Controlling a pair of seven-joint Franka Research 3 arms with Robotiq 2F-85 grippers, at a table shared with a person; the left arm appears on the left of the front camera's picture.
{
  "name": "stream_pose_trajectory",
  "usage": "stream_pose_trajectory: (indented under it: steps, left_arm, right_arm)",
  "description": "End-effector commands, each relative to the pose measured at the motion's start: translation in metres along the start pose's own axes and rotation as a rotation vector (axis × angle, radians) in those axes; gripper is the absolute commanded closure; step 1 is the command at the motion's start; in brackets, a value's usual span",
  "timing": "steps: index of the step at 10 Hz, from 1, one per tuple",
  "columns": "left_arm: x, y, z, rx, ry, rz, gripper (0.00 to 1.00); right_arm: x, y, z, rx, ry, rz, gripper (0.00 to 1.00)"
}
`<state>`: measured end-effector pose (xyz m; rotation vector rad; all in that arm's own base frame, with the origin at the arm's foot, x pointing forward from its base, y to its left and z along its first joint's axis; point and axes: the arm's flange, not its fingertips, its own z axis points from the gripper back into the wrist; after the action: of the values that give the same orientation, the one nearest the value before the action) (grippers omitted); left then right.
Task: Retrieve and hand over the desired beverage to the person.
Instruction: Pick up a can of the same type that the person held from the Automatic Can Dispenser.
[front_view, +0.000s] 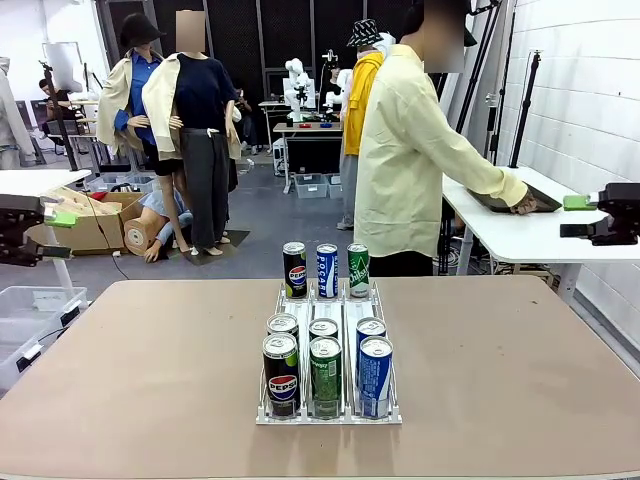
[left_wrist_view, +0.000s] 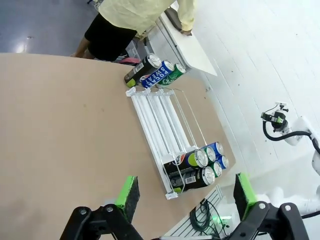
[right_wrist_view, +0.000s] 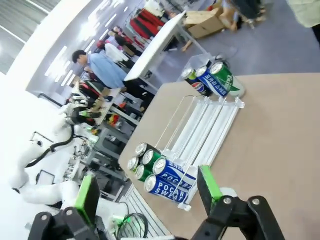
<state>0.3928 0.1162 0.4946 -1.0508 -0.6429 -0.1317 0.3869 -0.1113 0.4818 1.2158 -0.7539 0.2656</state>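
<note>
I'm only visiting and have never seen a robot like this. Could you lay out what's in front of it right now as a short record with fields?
table: brown top, clear rack in the middle
near end of rack: six cans in two rows, each black Pepsi, green, blue
far end of rack: three cans upright, Pepsi, Pocari Sweat, green
person: at the far side, turned toward a white side table, hand on it
left gripper: open, empty
right gripper: open, empty
</note>
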Motion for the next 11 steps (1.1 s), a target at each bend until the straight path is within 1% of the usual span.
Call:
stream_pose_trajectory:
  steps: [1, 2, 11]
  left_arm:
    - [0.007, -0.006, -0.014, -0.043, -0.003, -0.058, 0.00]
    - [0.000, 0.000, 0.000, 0.000, 0.000, 0.000, 0.00]
    - [0.000, 0.000, 0.000, 0.000, 0.000, 0.000, 0.00]
  right_arm:
    - [0.003, -0.002, -0.011, 0.036, 0.009, 0.038, 0.00]
    - [0.000, 0.000, 0.000, 0.000, 0.000, 0.000, 0.00]
    - [0.000, 0.000, 0.000, 0.000, 0.000, 0.000, 0.00]
